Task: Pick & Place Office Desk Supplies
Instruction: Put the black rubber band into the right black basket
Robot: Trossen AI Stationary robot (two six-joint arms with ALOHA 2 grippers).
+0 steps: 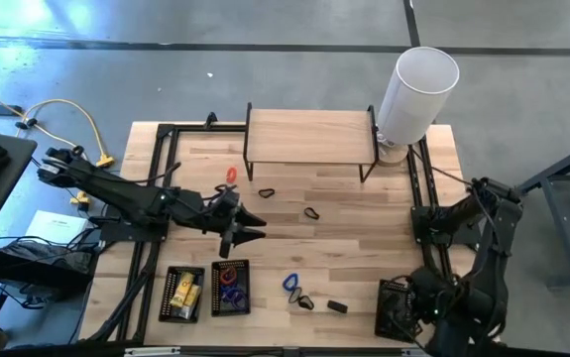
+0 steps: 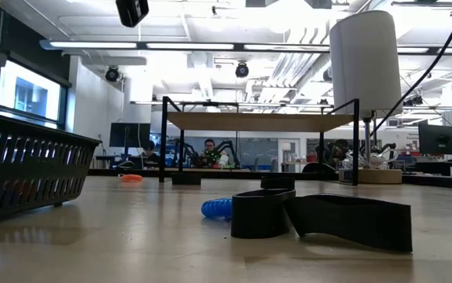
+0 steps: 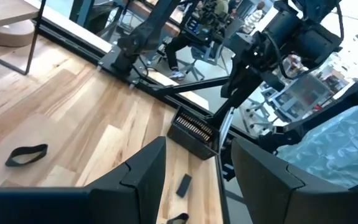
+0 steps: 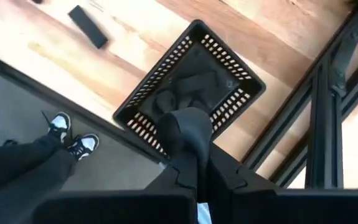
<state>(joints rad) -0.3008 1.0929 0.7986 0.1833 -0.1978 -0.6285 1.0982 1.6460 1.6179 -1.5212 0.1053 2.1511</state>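
Note:
My left gripper (image 1: 248, 228) hangs open and empty above the table's middle left, its fingers (image 3: 142, 171) partly apart. My right gripper (image 4: 188, 127) is shut over a black mesh tray (image 4: 225, 56) at the near right (image 1: 394, 309); it holds a black band between its fingers. On the table lie a red loop (image 1: 231, 176), two black loops (image 1: 266, 192) (image 1: 310, 213), a blue loop (image 1: 290, 284), another black loop (image 1: 305, 301) and a black clip-like piece (image 1: 337, 306). One tray (image 1: 182, 293) holds yellow packets, another (image 1: 230, 288) coloured loops.
A low wooden shelf on black legs (image 1: 309, 139) stands at the far middle, with a tall white cylinder (image 1: 418, 84) at its right end. Black frame rails (image 1: 161, 188) run along both table sides. A person's shoes (image 4: 73, 140) show beyond the near edge.

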